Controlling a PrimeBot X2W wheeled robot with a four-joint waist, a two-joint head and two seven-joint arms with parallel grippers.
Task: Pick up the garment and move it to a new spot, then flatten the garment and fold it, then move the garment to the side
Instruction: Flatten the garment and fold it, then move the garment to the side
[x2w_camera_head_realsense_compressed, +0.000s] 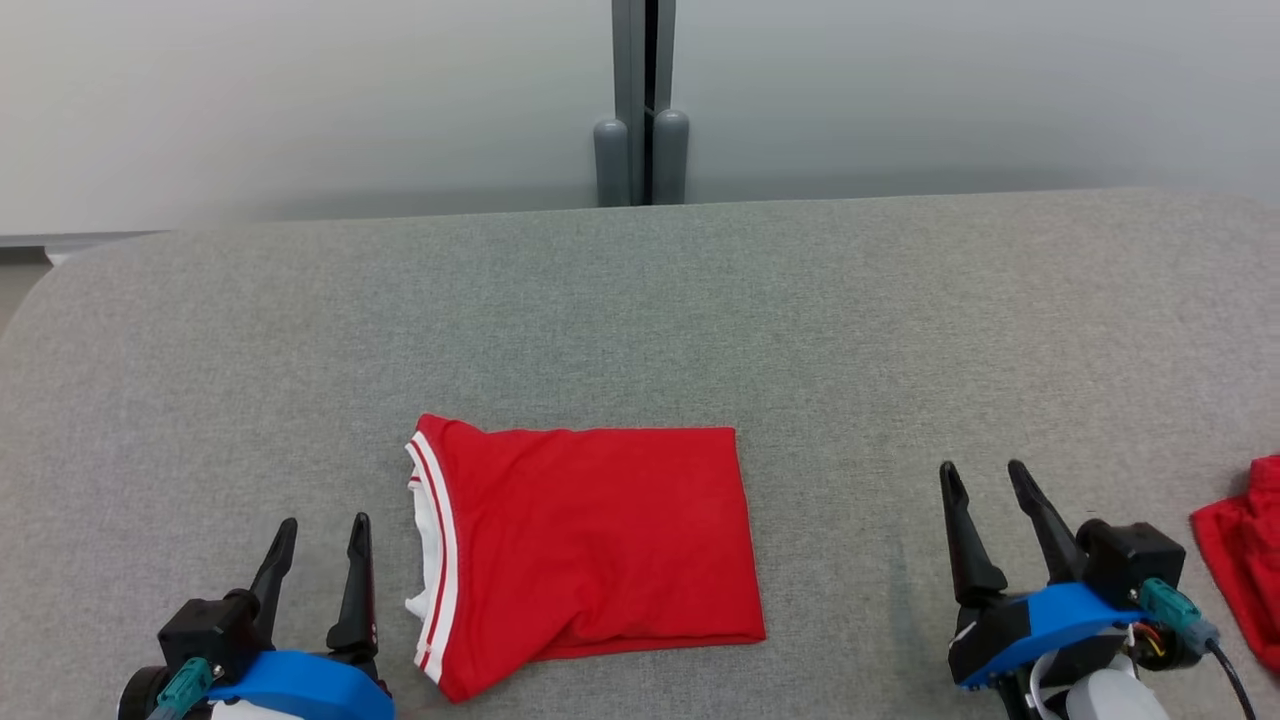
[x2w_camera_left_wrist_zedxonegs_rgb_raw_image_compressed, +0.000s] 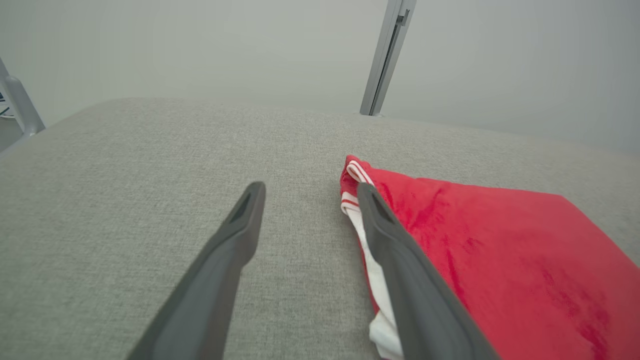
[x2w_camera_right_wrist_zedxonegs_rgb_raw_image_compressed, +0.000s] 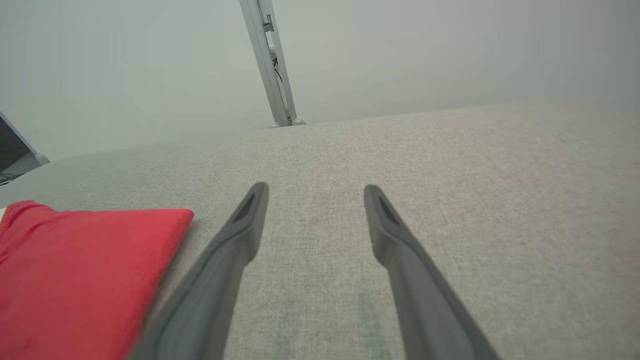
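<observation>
The garment (x2w_camera_head_realsense_compressed: 590, 545) is a red shirt with white-striped trim, folded into a flat rectangle on the grey table near its front edge. Its striped collar end faces left. My left gripper (x2w_camera_head_realsense_compressed: 322, 535) stands open just left of that collar end, nothing between its fingers. In the left wrist view the garment (x2w_camera_left_wrist_zedxonegs_rgb_raw_image_compressed: 500, 260) lies right of the open left gripper (x2w_camera_left_wrist_zedxonegs_rgb_raw_image_compressed: 310, 192), whose right finger overlaps the trim. My right gripper (x2w_camera_head_realsense_compressed: 985, 480) stands open well to the right of the garment, empty. The right wrist view shows the right gripper (x2w_camera_right_wrist_zedxonegs_rgb_raw_image_compressed: 315, 192) open and the garment (x2w_camera_right_wrist_zedxonegs_rgb_raw_image_compressed: 85, 270) at lower left.
A second red cloth (x2w_camera_head_realsense_compressed: 1245, 550) lies at the table's right edge, beside the right wrist. The grey fabric-covered table (x2w_camera_head_realsense_compressed: 640, 320) stretches bare behind the garment. A grey post (x2w_camera_head_realsense_compressed: 642, 100) stands behind the far edge against a pale wall.
</observation>
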